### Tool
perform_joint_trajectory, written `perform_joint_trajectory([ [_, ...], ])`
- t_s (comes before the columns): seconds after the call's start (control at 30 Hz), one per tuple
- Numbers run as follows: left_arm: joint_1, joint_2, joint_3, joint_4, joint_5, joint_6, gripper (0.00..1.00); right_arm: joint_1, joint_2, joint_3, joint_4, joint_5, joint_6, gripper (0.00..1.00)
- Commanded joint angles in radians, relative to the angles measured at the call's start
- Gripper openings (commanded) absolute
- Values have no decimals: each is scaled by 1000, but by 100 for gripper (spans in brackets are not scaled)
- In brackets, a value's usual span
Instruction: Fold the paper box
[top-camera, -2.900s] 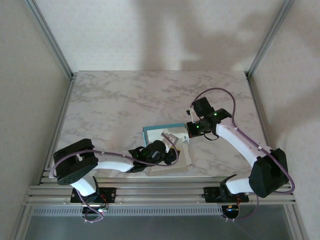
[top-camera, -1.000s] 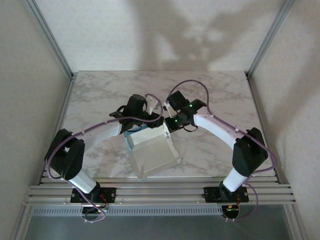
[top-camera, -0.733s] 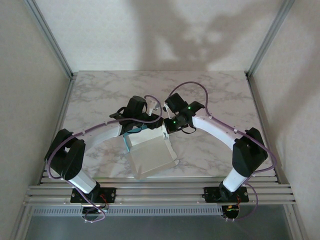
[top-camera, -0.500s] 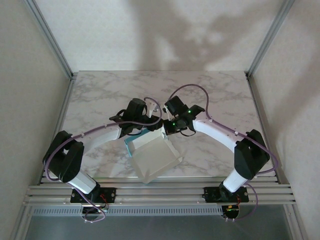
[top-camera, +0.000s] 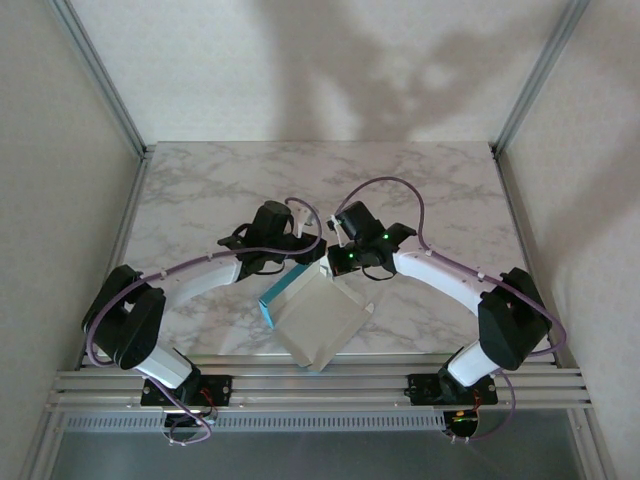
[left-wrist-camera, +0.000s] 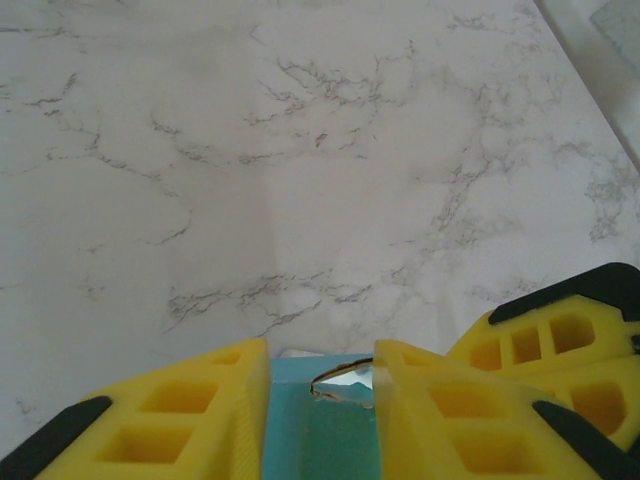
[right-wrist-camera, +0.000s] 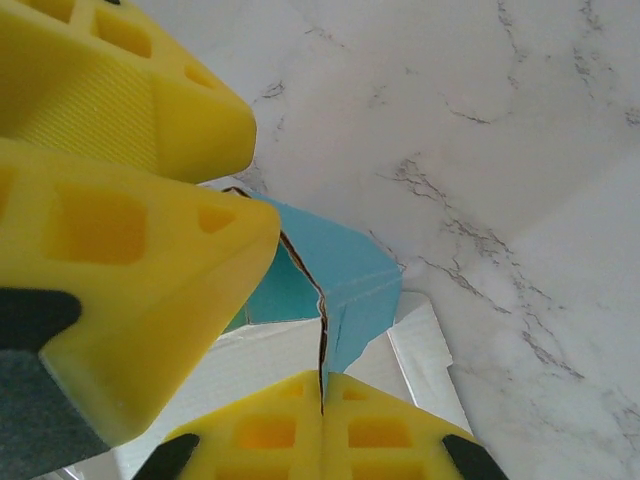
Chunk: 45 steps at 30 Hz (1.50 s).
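Observation:
The paper box (top-camera: 325, 325) is near the table's front middle, pale grey face up, with a turquoise wall (top-camera: 283, 296) along its left side. Both grippers meet at its far corner. My left gripper (top-camera: 308, 260) comes in from the left. In the left wrist view it (left-wrist-camera: 320, 400) is partly open around the turquoise card (left-wrist-camera: 330, 430), which fills the gap between its fingers. My right gripper (top-camera: 330, 264) comes in from the right. In the right wrist view it (right-wrist-camera: 322, 385) is shut on a thin edge of the turquoise flap (right-wrist-camera: 350, 270), with the left gripper's fingers (right-wrist-camera: 130, 120) close beside it.
The marble table (top-camera: 200, 190) stretches behind and to both sides of the box. Metal frame posts (top-camera: 100, 75) stand at the back corners, and rails (top-camera: 320, 385) run along the near edge under the arm bases. Cables loop over both wrists.
Both grippers have shifted slightly toward the near edge, still on the box's far corner. The box has turned so that one corner now points at the front rail.

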Motion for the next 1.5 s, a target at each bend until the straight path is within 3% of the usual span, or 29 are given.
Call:
perform_joint_trajectory([
  [0.0,-5,-48,-12,31,-24,-20,35,15,13,-27,-30,-23,-32,0],
  [0.33,-11,-184,-11,-136,-81,30,36,18,13,-3,-91,16,-76,0],
  [0.5,-85,-301,-46,-243,-113,42,36,18,21,10,-101,37,-85,0],
  [0.7,-213,-388,-87,-259,-101,-32,36,17,31,23,-99,56,-82,0],
  [0.83,-319,-387,-126,-202,-90,-108,36,18,37,28,-99,61,-88,0],
  [1.07,-473,-276,-213,-61,-204,-227,36,18,49,38,-101,70,-87,0],
  [1.23,-494,-236,-298,56,-280,-284,34,18,47,52,-111,117,-67,0],
  [1.47,-494,-199,-287,51,-417,-248,34,16,17,51,-110,271,27,0],
])
